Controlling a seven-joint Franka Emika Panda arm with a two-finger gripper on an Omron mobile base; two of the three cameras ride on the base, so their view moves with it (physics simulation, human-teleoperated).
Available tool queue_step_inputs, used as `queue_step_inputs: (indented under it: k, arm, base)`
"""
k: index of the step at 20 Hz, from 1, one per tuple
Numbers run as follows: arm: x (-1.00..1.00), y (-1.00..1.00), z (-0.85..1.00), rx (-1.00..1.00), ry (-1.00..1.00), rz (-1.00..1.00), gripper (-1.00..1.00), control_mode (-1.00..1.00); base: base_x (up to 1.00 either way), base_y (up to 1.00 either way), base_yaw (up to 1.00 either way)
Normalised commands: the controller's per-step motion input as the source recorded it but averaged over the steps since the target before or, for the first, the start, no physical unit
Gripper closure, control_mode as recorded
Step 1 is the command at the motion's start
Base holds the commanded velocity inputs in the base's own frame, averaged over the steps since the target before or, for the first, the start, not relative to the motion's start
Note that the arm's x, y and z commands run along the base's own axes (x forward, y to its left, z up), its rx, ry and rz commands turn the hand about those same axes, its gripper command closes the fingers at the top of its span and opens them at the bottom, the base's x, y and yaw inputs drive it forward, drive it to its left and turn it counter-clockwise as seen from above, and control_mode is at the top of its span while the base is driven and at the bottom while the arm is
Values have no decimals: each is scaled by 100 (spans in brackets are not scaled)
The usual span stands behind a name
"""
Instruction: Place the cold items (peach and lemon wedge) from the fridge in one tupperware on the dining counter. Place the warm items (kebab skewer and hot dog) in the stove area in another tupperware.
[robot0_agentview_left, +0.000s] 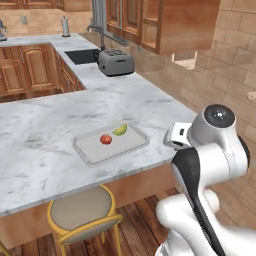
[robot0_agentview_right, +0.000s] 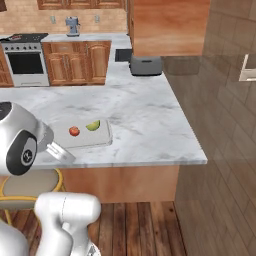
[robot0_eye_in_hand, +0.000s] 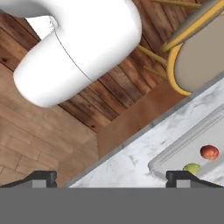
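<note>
The tool stands wide and holds nothing, its tips above the front edge of the marble surface. The peach and lemon wedge lie just beside each other in a clear tupperware near that front edge. A toaster sits toward the back, by the sink.

Marble counter bears tupperware and toaster
</note>
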Motion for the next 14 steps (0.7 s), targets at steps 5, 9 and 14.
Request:
queue_step_inputs:
  k: [5,9,14]
  arm:
    - [20,-26,-45,-4,0,-2,-100,-100]
    - [11,-23,-17,0,0,0,-100,-100]
    - [0,-3,-3,0,0,0,-100,100]
  base:
    - [0,0,0]
    - [0,0,0]
    - [-24,-25,5]
